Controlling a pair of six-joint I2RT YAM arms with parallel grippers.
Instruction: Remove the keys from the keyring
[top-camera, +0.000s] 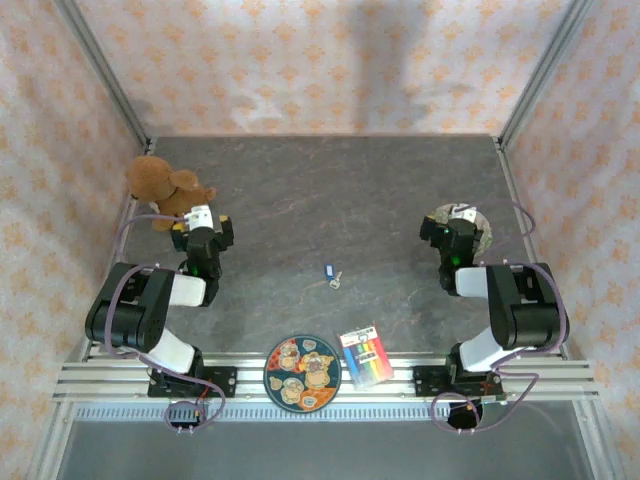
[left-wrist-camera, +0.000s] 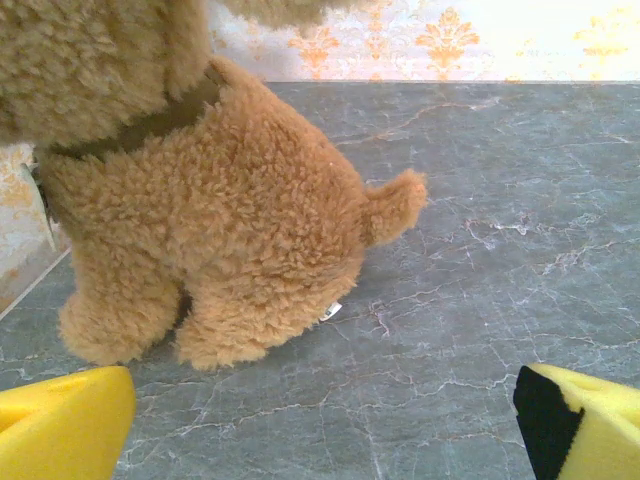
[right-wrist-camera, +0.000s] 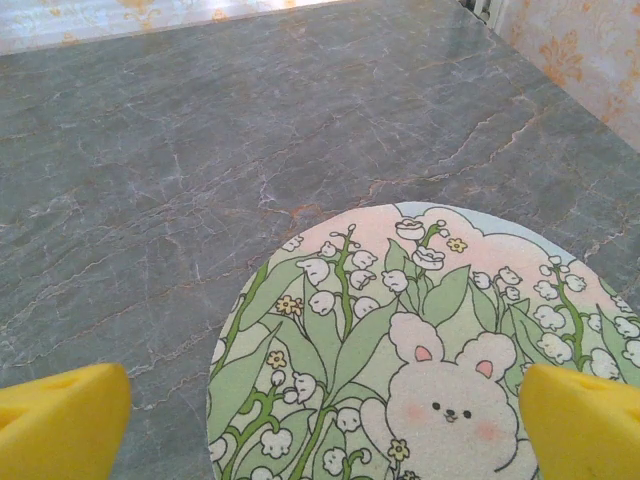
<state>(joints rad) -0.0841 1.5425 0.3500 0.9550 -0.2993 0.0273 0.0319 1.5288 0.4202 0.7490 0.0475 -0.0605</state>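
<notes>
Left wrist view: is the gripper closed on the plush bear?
No, the left gripper is wide open, both yellow fingers clear of the plush bear.

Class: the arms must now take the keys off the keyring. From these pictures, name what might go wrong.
The tiny silvery keys with a blue tag lie mid-table, far from the open left gripper and right gripper; fingers may push them, not pinch them. The left one faces the brown plush bear closely and may knock it when turning.
</notes>
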